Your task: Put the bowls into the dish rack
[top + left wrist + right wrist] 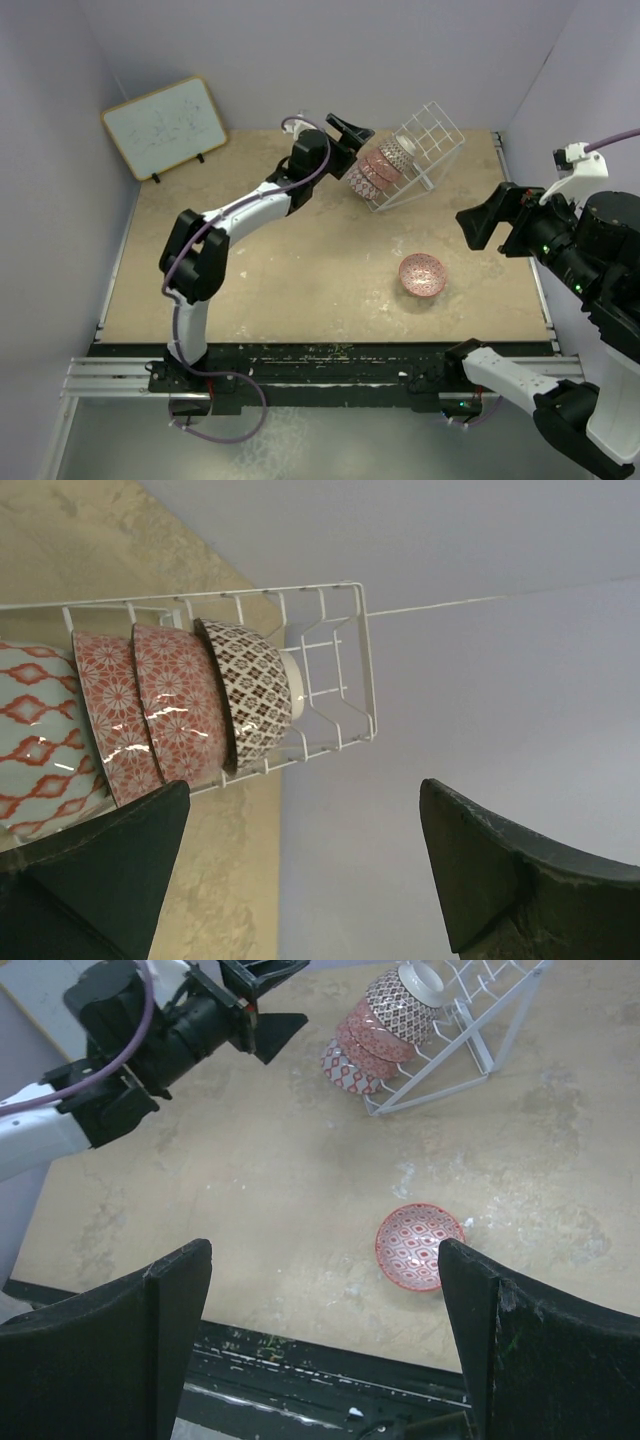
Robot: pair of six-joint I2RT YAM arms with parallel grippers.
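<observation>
At 1 o'clock on the worktop point(250, 280), the tilted rack point(432, 135) holds four bowls point(378, 168) on edge. Fifth bowl point(422, 274), pink, sits upright at 4 o'clock, well apart. Left fingers point(350, 128) spread wide, empty, just beside the rack's 9 o'clock side. Right fingers point(482, 225) spread, empty, at 3 o'clock.

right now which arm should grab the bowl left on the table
Right. The right gripper, open, hangs near the loose bowl, which its wrist camera frames; the left gripper is farther off at the rack.
</observation>
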